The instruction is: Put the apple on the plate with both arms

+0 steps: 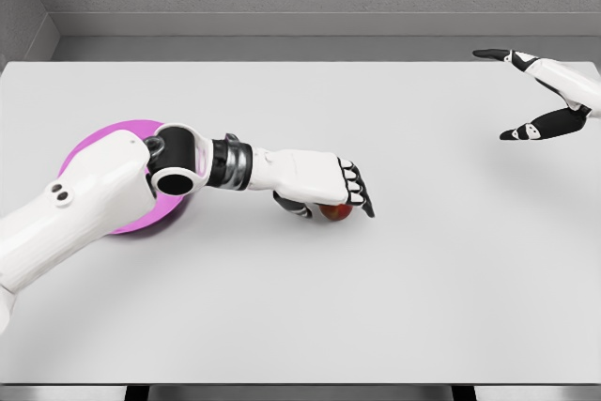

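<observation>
From the head view: left hand [324,190] was curled over the small red apple [334,212] at mid-counter, gripping it from above. Apple sat on the white counter [376,307], well apart from the flat magenta plate [127,131] under the left forearm. Right hand [537,91] hovered far right, fingers spread, empty. Lift and placement were left.

Red apple [332,212] on the table, right of the pink plate [127,131] (partly hidden).

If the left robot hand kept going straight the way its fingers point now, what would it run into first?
Past the apple it already covers, the left robot hand points rightward over bare table. Nothing else lies in that line; the right robot hand sits farther back, though depth is uncertain.
</observation>
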Available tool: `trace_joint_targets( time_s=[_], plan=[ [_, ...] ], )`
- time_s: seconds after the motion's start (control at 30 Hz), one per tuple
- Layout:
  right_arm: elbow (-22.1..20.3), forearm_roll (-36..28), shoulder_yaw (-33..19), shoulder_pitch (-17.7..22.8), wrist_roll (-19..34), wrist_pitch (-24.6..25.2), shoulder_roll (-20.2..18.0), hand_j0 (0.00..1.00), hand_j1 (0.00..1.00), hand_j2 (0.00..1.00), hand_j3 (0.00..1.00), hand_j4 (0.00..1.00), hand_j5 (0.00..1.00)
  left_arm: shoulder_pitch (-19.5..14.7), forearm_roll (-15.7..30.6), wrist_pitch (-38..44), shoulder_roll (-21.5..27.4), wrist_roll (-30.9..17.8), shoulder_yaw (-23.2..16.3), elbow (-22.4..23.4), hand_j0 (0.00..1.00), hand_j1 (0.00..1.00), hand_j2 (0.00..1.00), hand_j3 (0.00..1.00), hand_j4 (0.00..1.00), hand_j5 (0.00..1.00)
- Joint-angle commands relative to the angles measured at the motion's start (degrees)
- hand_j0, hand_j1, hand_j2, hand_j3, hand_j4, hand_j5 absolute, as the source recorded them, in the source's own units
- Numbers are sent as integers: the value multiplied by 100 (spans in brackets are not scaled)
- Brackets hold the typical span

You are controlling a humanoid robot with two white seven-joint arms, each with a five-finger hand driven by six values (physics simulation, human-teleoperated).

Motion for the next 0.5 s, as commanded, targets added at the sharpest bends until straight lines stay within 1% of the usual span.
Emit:
trace_joint_targets(
  time_s=[0.0,0.1,0.17,0.2,0.47],
  plan=[
    [-13,-47,1,0,-3,16,-2,100,100,100,100,100,100,0,-5,11,-18,3,6,23,85,85,85,85,85,85],
    [-13,-47,1,0,-3,16,-11,100,100,100,100,100,100,0,-31,11,-26,3,6,58,85,85,85,85,85,85],
    [-13,-47,1,-9,-3,16,-11,100,100,100,100,100,100,-26,-75,11,-149,3,6,313,85,85,85,85,85,85],
    [-13,-47,1,-17,-3,16,-11,100,100,100,100,100,100,-35,-163,11,-185,3,6,340,85,85,85,85,85,85],
    [-13,-47,1,0,-3,16,-11,100,100,100,100,100,100,-35,-172,11,-272,3,6,401,84,84,84,84,84,84]
  ],
)
